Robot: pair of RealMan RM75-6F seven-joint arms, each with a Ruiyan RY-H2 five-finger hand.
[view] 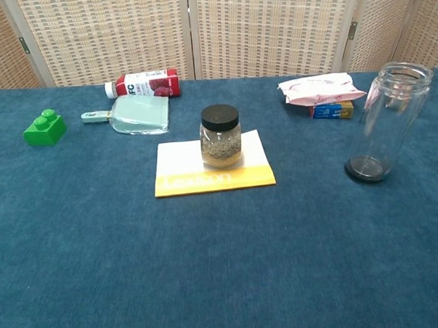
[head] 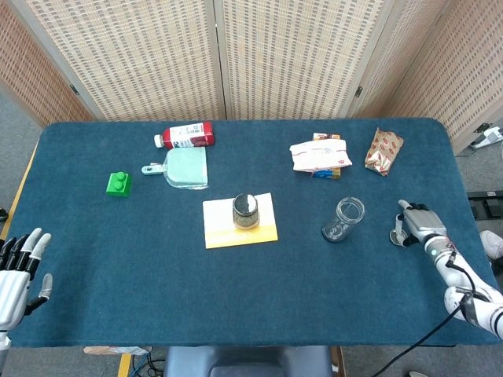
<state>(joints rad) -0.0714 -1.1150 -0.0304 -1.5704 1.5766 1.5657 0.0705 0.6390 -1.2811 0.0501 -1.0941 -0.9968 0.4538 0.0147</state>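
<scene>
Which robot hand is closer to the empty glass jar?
Right. The right hand sits just beside the empty glass jar, apart from it; the left hand is far across the table.

Left hand point(head: 14, 271) cut by frame edge

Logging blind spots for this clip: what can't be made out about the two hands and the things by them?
- Right hand: head view only, small near the table edge; whether it grips the small lid-like disc is unclear.
- Left hand: cut off by the left frame edge; the palm is hidden.
- Chest view shows neither hand.
- Empty glass jar: the base is too blurred to read through the glass.
</scene>
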